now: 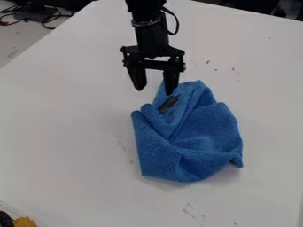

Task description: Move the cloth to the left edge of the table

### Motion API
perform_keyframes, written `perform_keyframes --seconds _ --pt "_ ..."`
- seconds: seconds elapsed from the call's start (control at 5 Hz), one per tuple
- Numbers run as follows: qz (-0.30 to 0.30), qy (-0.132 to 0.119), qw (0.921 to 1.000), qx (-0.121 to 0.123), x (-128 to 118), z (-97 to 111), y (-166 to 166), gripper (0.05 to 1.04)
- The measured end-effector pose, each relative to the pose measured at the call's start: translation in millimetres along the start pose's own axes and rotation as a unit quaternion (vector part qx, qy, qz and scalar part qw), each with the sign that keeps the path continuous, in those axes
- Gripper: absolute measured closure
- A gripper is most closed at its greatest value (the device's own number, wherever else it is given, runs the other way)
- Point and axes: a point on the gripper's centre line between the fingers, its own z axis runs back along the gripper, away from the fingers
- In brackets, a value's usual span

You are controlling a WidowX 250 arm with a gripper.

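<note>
Nearest the camera, off the table's near left corner, sit a fuzzy orange-yellow object (25, 222) and, beside it, a black object (5, 219). Farther in, the blue cloth (204, 137) lies crumpled on the white table (65, 84), well apart from the left edge, its folds heaped and its outline uneven. Over the cloth's far end hangs the black gripper (155, 91), fingers wide apart with nothing between them; one overlaps the fabric in the view, though whether it touches I cannot tell. Just below that fingertip, a dark strip (168, 104) shows on the cloth, perhaps a tag or a shadow. The step in hand looks like getting a grip. It would go best by centring the fingers over a raised fold, lowering until they straddle it, and closing on several layers; a pinch at the thin margin could slip. Then a low lift, or a slow drag toward the left edge, should keep the loose folds from catching, stopping before the cloth slides off.
</note>
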Motion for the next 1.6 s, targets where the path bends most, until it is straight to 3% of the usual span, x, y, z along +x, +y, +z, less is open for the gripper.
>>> perform_keyframes --seconds 0.4,0.6,0.8,1.2,1.6 --pt "-0.005 0.000 0.9997 0.024 10 -17 -4 0.130" --pt "0.000 0.006 0.9995 0.030 11 -28 -4 0.179" --pt "0.005 -0.007 0.9989 0.045 15 -30 -6 0.255" --pt "0.020 0.001 0.9983 0.055 13 -39 -4 0.683" --pt "0.022 0.016 0.9986 0.045 11 -51 -12 0.592"
